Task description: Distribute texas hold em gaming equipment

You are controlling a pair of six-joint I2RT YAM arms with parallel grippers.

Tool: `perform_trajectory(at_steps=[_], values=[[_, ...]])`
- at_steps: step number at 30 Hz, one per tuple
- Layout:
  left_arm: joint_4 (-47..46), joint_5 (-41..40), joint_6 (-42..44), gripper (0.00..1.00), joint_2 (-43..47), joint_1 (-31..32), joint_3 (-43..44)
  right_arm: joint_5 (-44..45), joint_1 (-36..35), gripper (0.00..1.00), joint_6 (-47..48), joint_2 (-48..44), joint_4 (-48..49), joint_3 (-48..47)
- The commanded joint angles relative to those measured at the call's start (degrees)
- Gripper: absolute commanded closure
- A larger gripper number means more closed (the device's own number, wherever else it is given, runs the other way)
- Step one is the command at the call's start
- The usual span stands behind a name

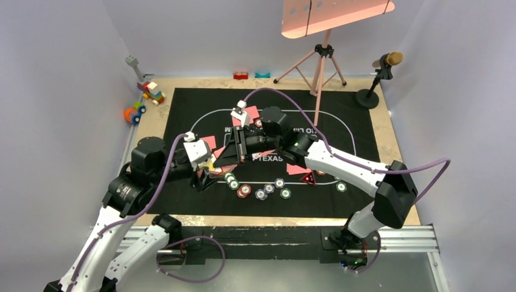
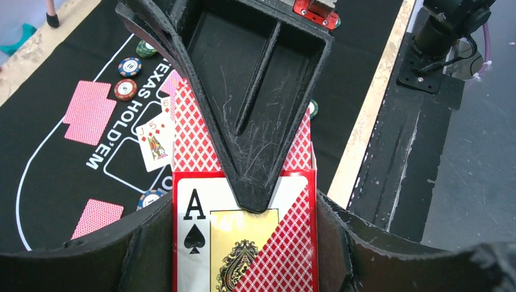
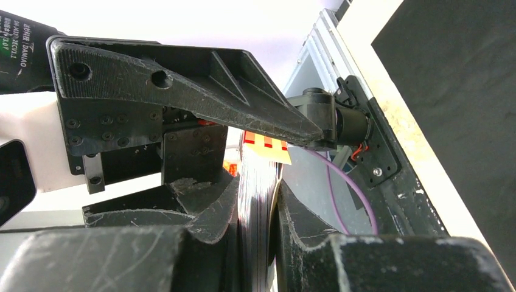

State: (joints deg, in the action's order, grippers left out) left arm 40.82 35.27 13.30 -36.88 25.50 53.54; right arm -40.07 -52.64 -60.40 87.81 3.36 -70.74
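Note:
My left gripper (image 1: 205, 173) is shut on a red card box (image 2: 243, 249) with an ace of spades printed on it. Red-diamond-backed cards (image 2: 195, 137) stick out of the box's open end. My right gripper (image 1: 231, 152) meets the left one above the mat and is shut on this deck, seen edge-on between its jaws in the right wrist view (image 3: 257, 194). One right finger (image 2: 255, 91) lies over the cards. Several striped chips (image 1: 261, 193) lie in an arc on the mat, with pink-backed cards (image 1: 209, 142) and a red triangular marker (image 1: 308, 179).
The black printed mat (image 1: 195, 103) covers the table. A face-up card (image 2: 153, 143) lies on it. Toy blocks (image 1: 152, 91) stand at the far left, a pink tripod (image 1: 322, 67) and a microphone stand (image 1: 377, 79) at the back right.

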Motion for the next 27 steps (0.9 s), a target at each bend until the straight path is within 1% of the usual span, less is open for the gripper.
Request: perform_trajectory(at_steps=[1, 3, 5, 8, 10, 11, 16, 20, 24, 27], values=[[-2.1, 0.8, -1.0, 0.67, -1.7, -0.1, 4.6, 0.1, -0.7, 0.94, 1.7, -1.1, 4.2, 0.1], [-1.5, 0.0, -1.7, 0.5, -2.2, -0.1, 5.4, 0.4, -0.6, 0.96, 1.8, -1.8, 4.4, 1.1], [-0.7, -1.9, -3.1, 0.31, -2.6, -0.1, 6.1, 0.9, -0.2, 0.97, 2.0, -2.7, 4.4, 2.4], [2.1, -4.7, -4.2, 0.16, -3.8, -0.1, 8.0, 1.3, 0.6, 0.99, 2.3, -4.0, 4.2, 4.1], [3.5, -6.6, -4.9, 0.05, -4.7, -0.1, 9.8, 1.6, 1.6, 0.99, 2.8, -5.0, 4.0, 5.3], [4.0, -7.9, -5.5, 0.02, -5.2, -0.2, 10.6, 1.9, 2.3, 0.99, 3.1, -5.5, 3.8, 5.8], [4.9, -13.4, -9.9, 0.0, -8.2, -1.1, 14.7, 2.5, 5.6, 1.0, 5.2, -6.8, 2.1, 7.3], [6.6, -14.3, -11.6, 0.01, -10.6, -3.6, 17.3, 3.9, 6.7, 1.0, 8.2, -7.2, -1.4, 7.6], [9.5, -17.2, -12.0, 0.01, -14.0, -7.0, 21.3, 4.5, 7.3, 1.0, 8.6, -8.4, -1.5, 10.4], [11.2, -19.0, -12.4, 0.01, -16.9, -11.7, 24.8, 4.8, 7.3, 1.0, 9.0, -9.6, -1.1, 13.4]])
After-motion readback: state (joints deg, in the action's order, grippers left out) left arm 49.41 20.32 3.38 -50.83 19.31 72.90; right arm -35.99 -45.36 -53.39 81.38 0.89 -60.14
